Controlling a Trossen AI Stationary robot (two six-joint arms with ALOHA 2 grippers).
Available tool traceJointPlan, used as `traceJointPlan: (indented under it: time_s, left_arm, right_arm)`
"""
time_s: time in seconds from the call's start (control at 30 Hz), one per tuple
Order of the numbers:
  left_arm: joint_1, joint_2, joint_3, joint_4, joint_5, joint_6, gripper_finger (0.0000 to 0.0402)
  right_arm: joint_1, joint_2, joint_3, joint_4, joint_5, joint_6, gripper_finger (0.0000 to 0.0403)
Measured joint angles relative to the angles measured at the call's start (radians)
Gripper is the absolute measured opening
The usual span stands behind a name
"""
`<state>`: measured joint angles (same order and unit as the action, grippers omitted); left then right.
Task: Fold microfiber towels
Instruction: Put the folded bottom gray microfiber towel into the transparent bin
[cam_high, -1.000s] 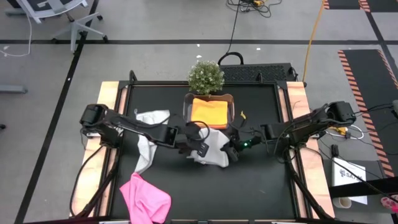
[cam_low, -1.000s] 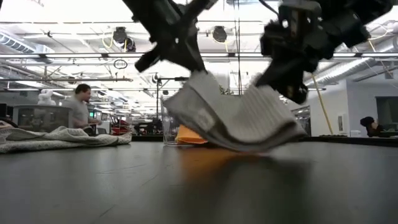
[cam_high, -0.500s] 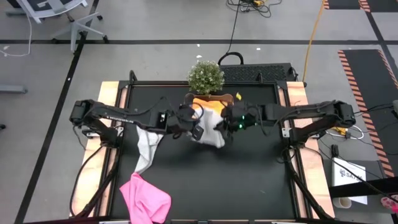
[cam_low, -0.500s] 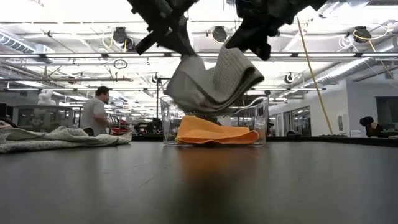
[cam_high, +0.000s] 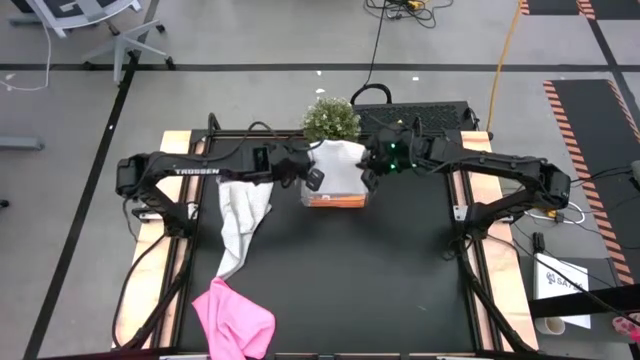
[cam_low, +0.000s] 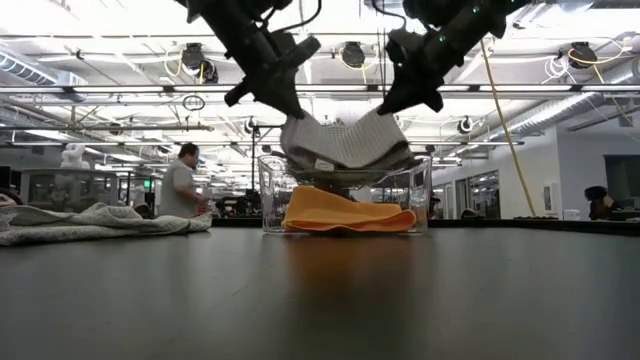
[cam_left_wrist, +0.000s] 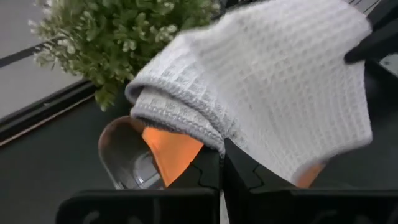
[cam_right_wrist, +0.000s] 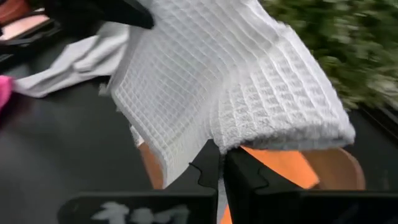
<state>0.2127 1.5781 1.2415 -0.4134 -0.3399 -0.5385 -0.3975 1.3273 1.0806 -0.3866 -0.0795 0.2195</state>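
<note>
Folded grey towel hanging right over the tub

The folded grey towel (cam_high: 338, 160) sags between my two claws, just above the orange towel (cam_low: 347, 213) in the clear tub (cam_low: 424, 195). My left claw (cam_high: 303, 171) is pinched tight on one end, my right claw (cam_high: 372, 166) on the other. Second grey towel (cam_high: 241, 215) lies rumpled on the surface (cam_high: 400, 280), pink towel (cam_high: 232, 318) near the front edge, plant (cam_high: 331, 121) behind the tub.

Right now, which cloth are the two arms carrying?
Find the small green plant at the table's far edge. Just in front, over the clear tub, hangs the folded grey towel. Unlike the other grey towel, it is lifted and folded.
</note>
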Motion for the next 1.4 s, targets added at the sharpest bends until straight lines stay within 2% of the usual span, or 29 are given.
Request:
traceJointPlan:
  time_s: [0.23,0.43,0.7,0.83,0.97,1.2,1.4]
  left_arm:
    - [0.055,0.046,-0.001,-0.022,0.082,0.018,0.0002]
    - [0.056,0.116,-0.001,-0.009,0.112,0.021,0.0005]
    - [0.056,0.214,-0.001,-0.008,0.176,0.0,0.0008]
    - [0.056,0.221,-0.001,-0.008,0.185,-0.01,0.0004]
    - [0.058,0.22,-0.001,-0.003,0.184,0.007,0.0024]
    - [0.061,0.213,-0.001,-0.011,0.184,0.024,0.0066]
    - [0.064,0.174,0.0,-0.033,0.156,0.029,0.0082]
  right_arm:
    - [-0.042,0.0,-0.094,0.03,-0.002,0.022,0.0]
    - [-0.042,0.0,-0.213,0.143,-0.003,0.047,0.0]
    - [-0.061,0.0,-0.258,0.202,-0.004,0.06,0.0]
    - [-0.061,0.0,-0.273,0.201,-0.029,0.06,0.0005]
    - [-0.061,0.0,-0.284,0.195,-0.03,0.06,0.0035]
    - [-0.061,0.0,-0.285,0.203,-0.008,0.054,0.0118]
    - [-0.061,-0.007,-0.277,0.196,0.008,0.049,0.0167]
